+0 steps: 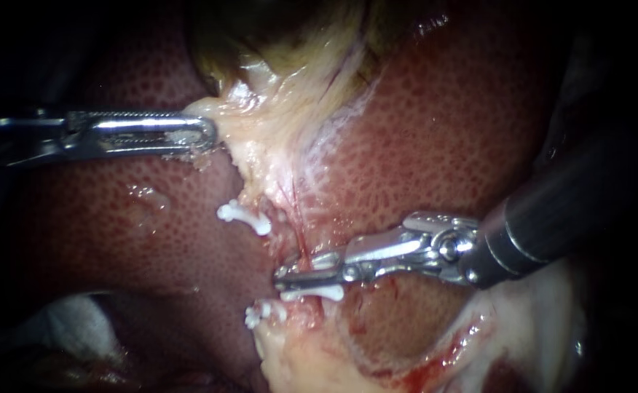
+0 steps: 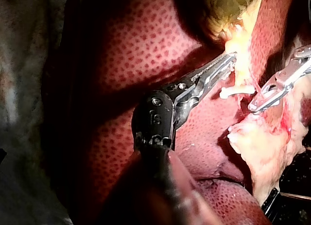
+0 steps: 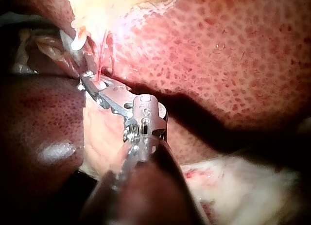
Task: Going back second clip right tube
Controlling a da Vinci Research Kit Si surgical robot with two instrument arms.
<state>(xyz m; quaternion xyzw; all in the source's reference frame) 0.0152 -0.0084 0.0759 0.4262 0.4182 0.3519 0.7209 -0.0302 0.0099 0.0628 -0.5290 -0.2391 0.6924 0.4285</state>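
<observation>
The right instrument point(image 1: 290, 276) comes in low across the liver point(image 1: 443, 145), its jaws slightly parted with only a narrow gap between them and a white clip held around a reddish strand. Just under the lower jaw, almost touching it, lies another white clip point(image 1: 312, 293) set across the right tube point(image 1: 303, 244), the thin reddish strand that runs between the jaws. This looks like the earlier clip, and the one the task means is still between the jaws, so what remains appears to be drawing the instrument away.

Beyond the tips, on the far side of the tube, two more clips sit on paler tissue, one higher point(image 1: 244, 217) and one lower point(image 1: 264, 313).

Farthest off, the left instrument point(image 1: 202, 135) has its jaws pressed together on a fold of pale tissue point(image 1: 261, 138) below the gallbladder point(image 1: 275, 36), holding it taut.

The main risk is the lower jaw snagging the clip on the way out. A pull-back that dips or twists could drag the clip along the tube, loosen it or tear the strand. A stronger pull from the left instrument could stretch the tube against the clip.
</observation>
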